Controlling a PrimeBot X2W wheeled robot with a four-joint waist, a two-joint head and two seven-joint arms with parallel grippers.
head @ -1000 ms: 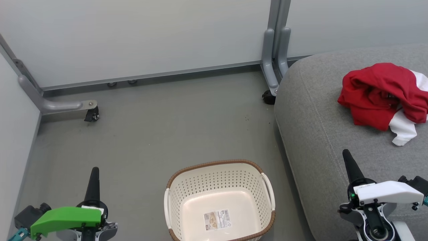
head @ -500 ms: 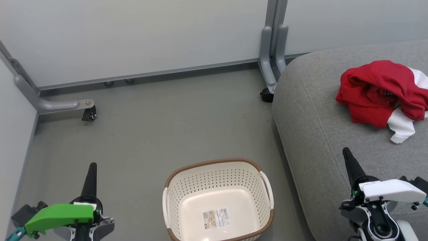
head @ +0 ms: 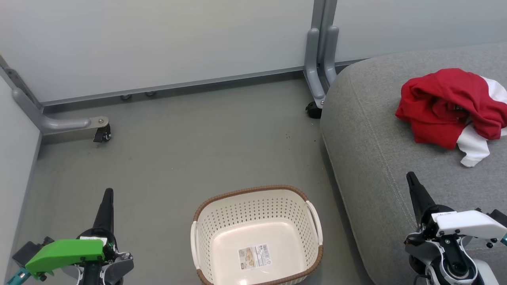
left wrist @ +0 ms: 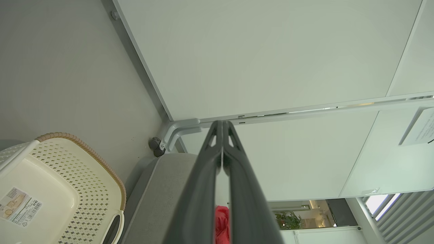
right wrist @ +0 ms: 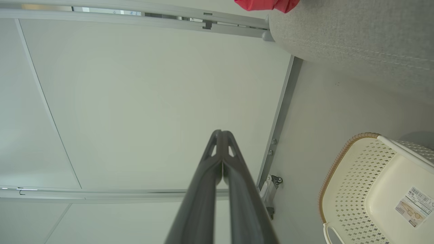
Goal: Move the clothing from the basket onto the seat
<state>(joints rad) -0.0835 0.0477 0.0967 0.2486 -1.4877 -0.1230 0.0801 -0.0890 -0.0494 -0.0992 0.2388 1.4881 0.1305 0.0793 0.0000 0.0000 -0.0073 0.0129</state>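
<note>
The red and white clothing (head: 451,107) lies bunched on the grey seat (head: 380,158) at the right; a sliver of the clothing (right wrist: 268,4) also shows at the top of the right wrist view. The cream basket (head: 255,237) stands on the floor at the bottom centre with nothing in it but a label sticker (head: 253,256). My left gripper (head: 107,192) is shut at the lower left, well left of the basket. My right gripper (head: 410,175) is shut at the lower right, over the seat's front part. In each wrist view the fingers (left wrist: 222,135) (right wrist: 221,135) are pressed together, holding nothing.
Pale partition panels with grey metal feet and castors (head: 103,134) (head: 314,109) close off the back and left. Grey floor (head: 206,146) stretches between panels, basket and seat.
The head camera has shifted, sliding the whole scene slightly left and up. Both grippers have barely moved; both stay shut.
</note>
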